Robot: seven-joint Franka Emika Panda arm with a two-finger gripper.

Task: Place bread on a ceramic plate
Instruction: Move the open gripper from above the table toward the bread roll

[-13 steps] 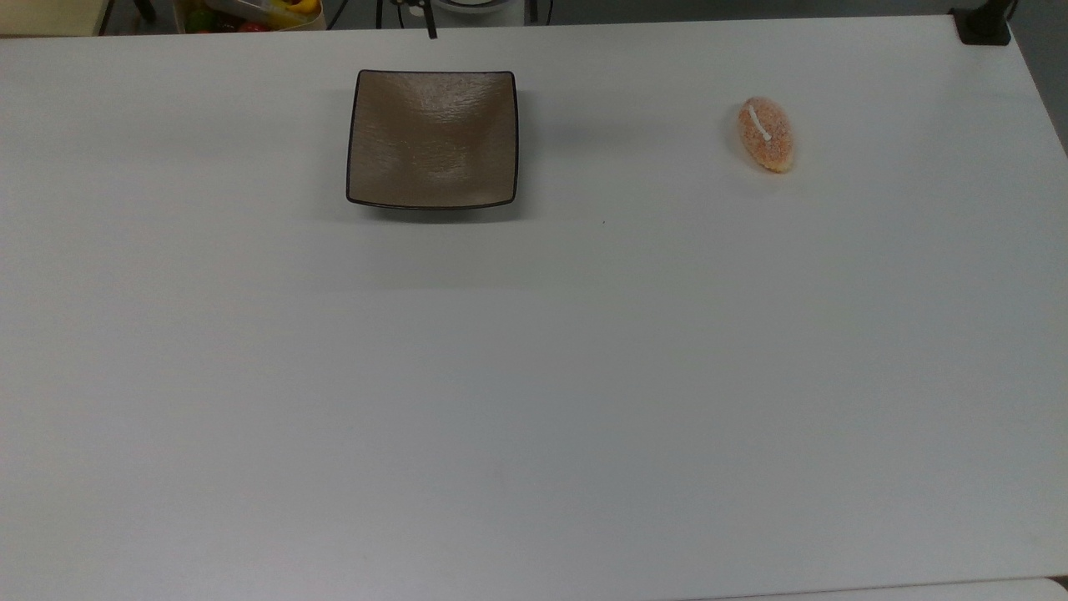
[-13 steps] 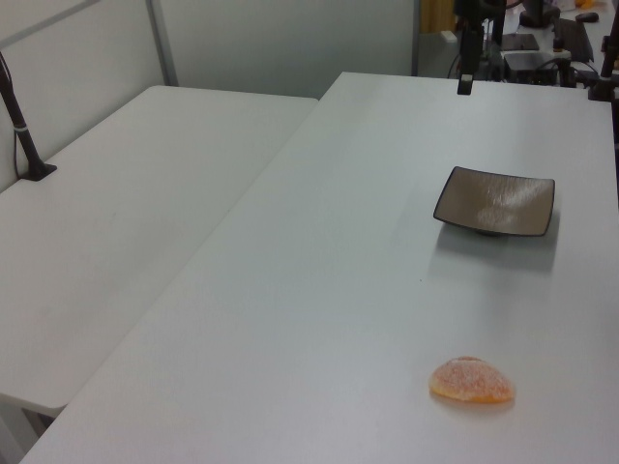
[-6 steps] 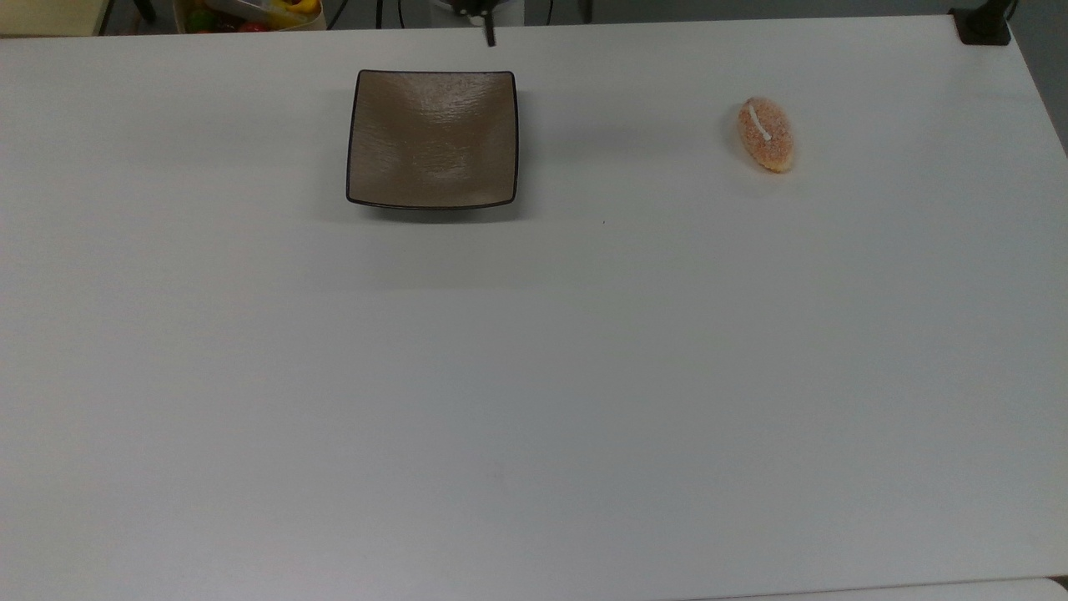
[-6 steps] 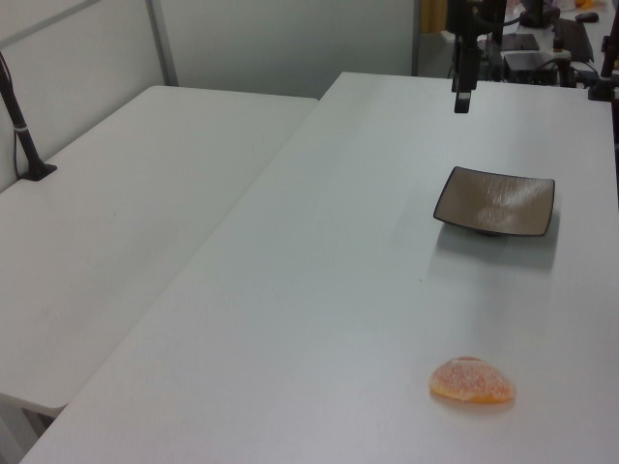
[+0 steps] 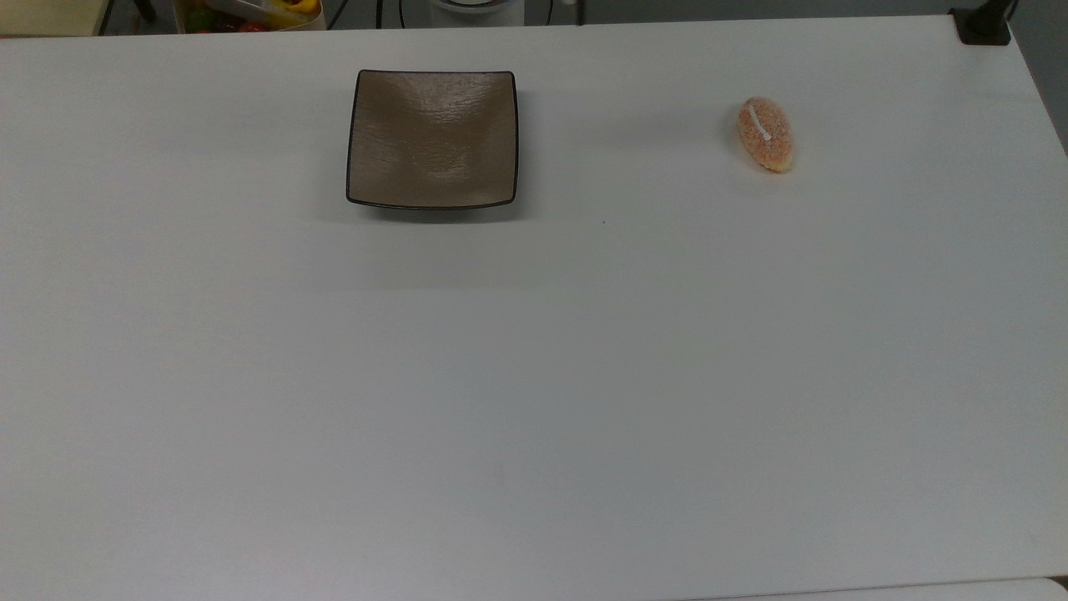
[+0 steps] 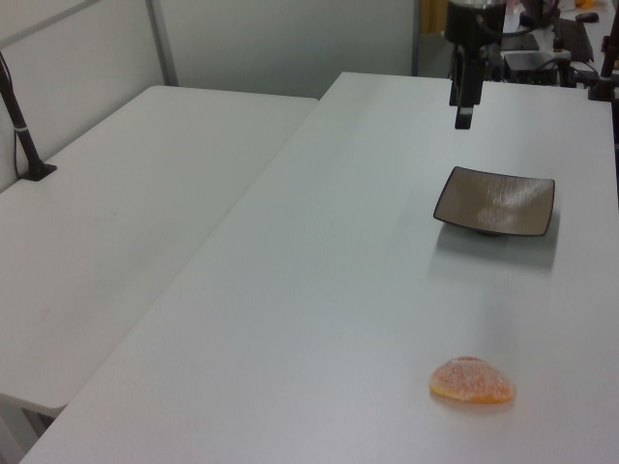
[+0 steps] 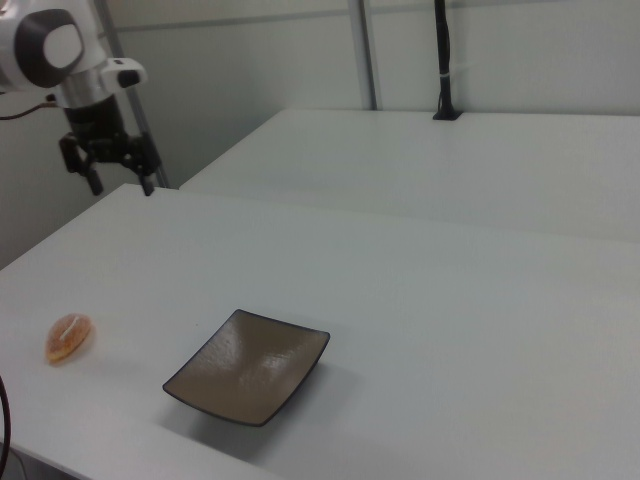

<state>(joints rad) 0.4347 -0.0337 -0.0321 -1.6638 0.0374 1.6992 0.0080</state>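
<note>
**Inspector:** Since a second ago the gripper [image 6: 464,121] has moved level towards the camera in the left view, while bread and plate have not shifted. Take the top view first.

**Assistant:** Top view — the ceramic plate [image 5: 432,138] sits flat on the white table [image 5: 534,376] toward the far edge, left of centre. The bread [image 5: 765,134] lies on the bare table well to the top view's right of the plate, its white stripe facing up. Nothing is on the plate. A box of coloured items [image 5: 250,12] stands beyond the far edge at the upper left.

**Inspector:** Left view?

**Assistant:** The gripper hangs in the air on the near side of the plate [image 6: 494,200], pointing down and touching nothing. The bread [image 6: 472,380] rests near the bottom edge, well apart from both.

**Inspector:** Finger state?

**Assistant:** Right view settles it — the gripper [image 7: 118,184] has its two fingers [image 7: 146,183] spread apart with nothing between them. It hovers high, well short of the table's far corner. The bread [image 7: 68,338] lies at the right view's left, near the plate [image 7: 248,365] but not touching it. A second table [image 7: 450,160] stands behind
</note>
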